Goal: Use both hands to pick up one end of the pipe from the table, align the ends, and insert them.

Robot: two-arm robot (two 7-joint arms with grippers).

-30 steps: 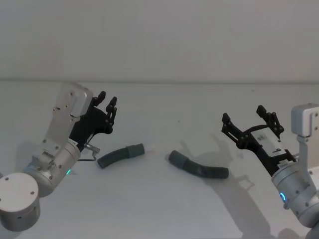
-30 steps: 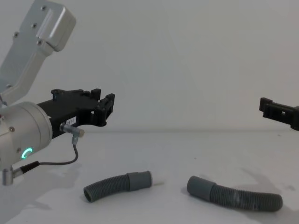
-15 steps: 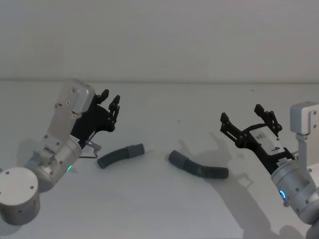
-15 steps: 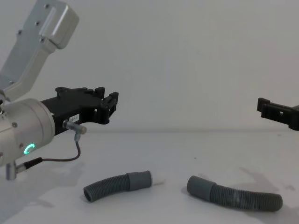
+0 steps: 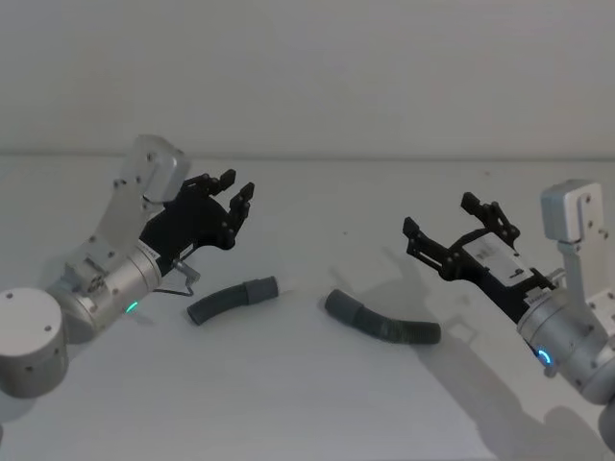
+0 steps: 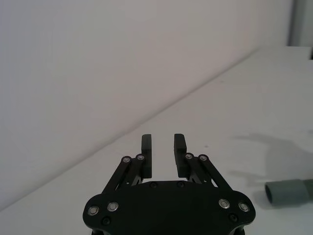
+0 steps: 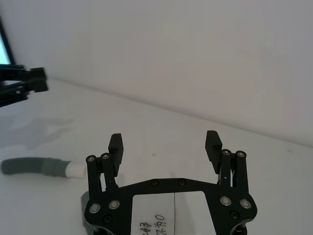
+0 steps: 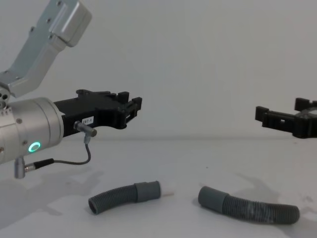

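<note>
Hose in two pieces, both flat on the table (image 5: 288, 413), about midway across and well short of the far edge by the wall. Short piece (image 8: 119, 197) toward the left side, curved, collar (image 8: 147, 191) and white tip (image 8: 167, 189) pointing at the longer piece (image 8: 257, 212) on the right side, cuff (image 8: 212, 197) leading. Ends near each other, apart, not yet in line.

Left gripper (image 5: 238, 187) up off the surface, beyond the short piece toward the far edge, fingers parted by a narrow slot, carrying nothing. Right gripper (image 5: 440, 215) likewise aloft, beyond the longer piece, spread wide, carrying nothing.

Probably light, both pieces, and springy: corrugated walls likely to flex and droop under a grip far from the end. Ribs good for traction, though soft enough to squash under a hard pinch. Smooth cuffs stiffer, by the look of them, but slicker. Best bet: take hold on the ribs just behind each cuff, leaving collar and cuff mouth bare for mating and keeping the free end short. Too narrow a slot on the left for the hose, at a guess; widen before going down.

Room aplenty: open white surface on every side of both pieces, no edge close enough to lose one over. Main squeeze in the middle, with two grippers converging on ends so near each other.
</note>
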